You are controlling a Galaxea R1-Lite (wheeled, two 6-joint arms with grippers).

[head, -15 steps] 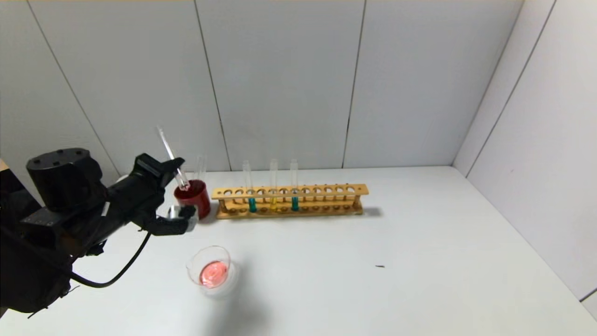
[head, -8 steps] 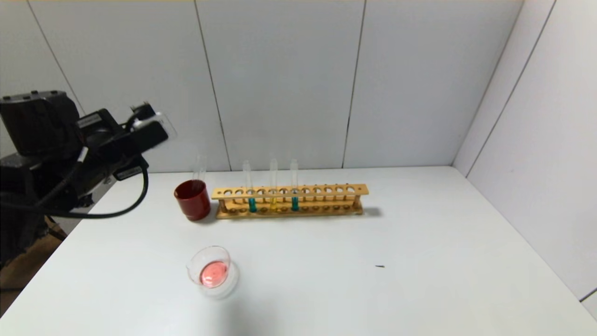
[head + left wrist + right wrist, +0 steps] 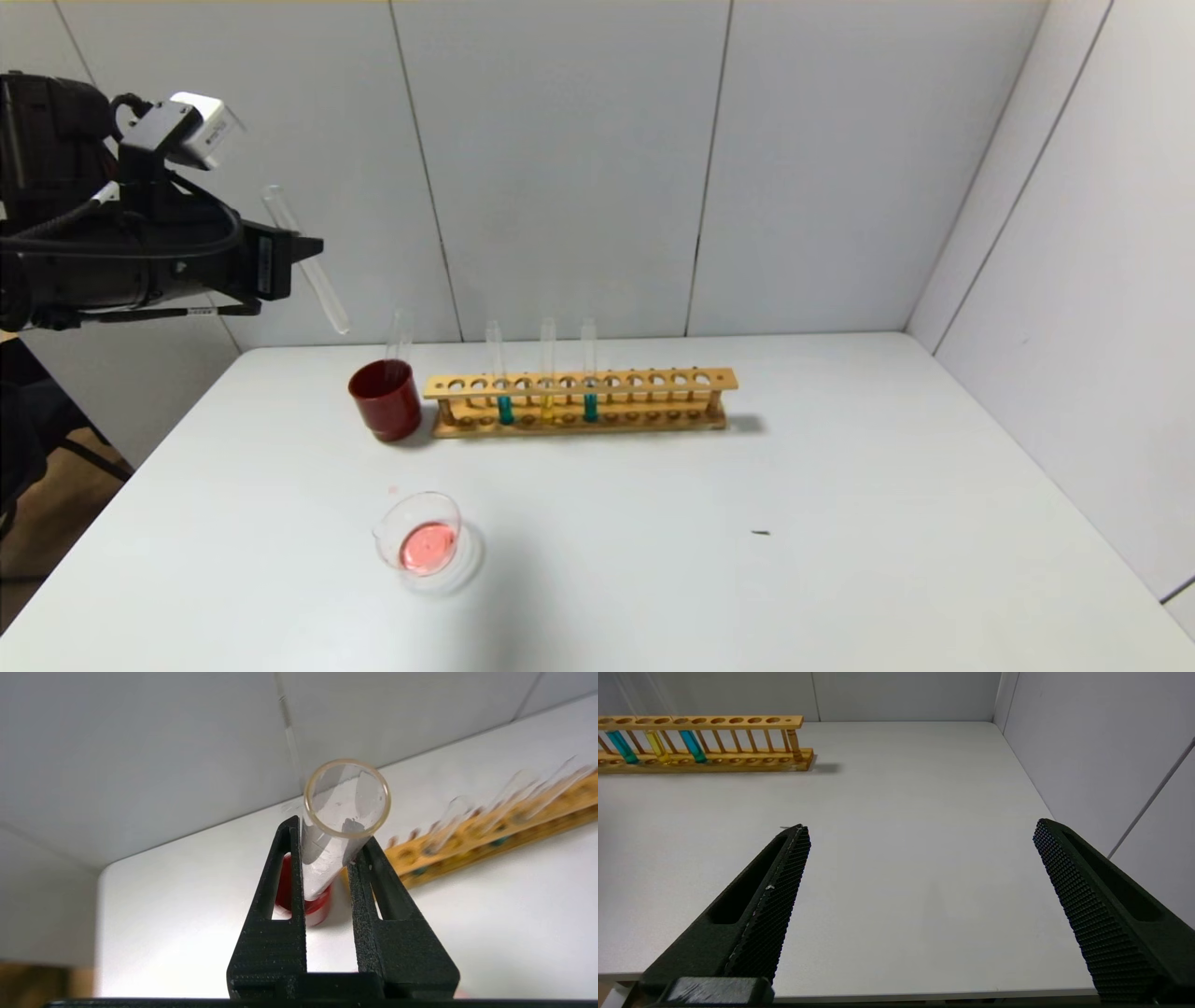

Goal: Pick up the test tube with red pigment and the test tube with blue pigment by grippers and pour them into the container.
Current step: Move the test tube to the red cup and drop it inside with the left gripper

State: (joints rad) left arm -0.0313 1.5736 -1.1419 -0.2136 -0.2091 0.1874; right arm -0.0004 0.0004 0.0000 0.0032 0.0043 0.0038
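Your left end effector, clenched on the emptied tube high above the red cup, should lower it mouth-up into that cup; right end effector released.

White table set in corner; grey panelled walls behind and right, vertical seams; wooden floor left.

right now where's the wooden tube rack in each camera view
Head view: wooden tube rack at centre, at the table's far side, beside the red cup.
Left wrist view: at the picture's right edge, beyond the left gripper and its empty test tube.
Right wrist view: upper-left corner.
Shared landmark: the teal, yellow and blue tubes in the rack.
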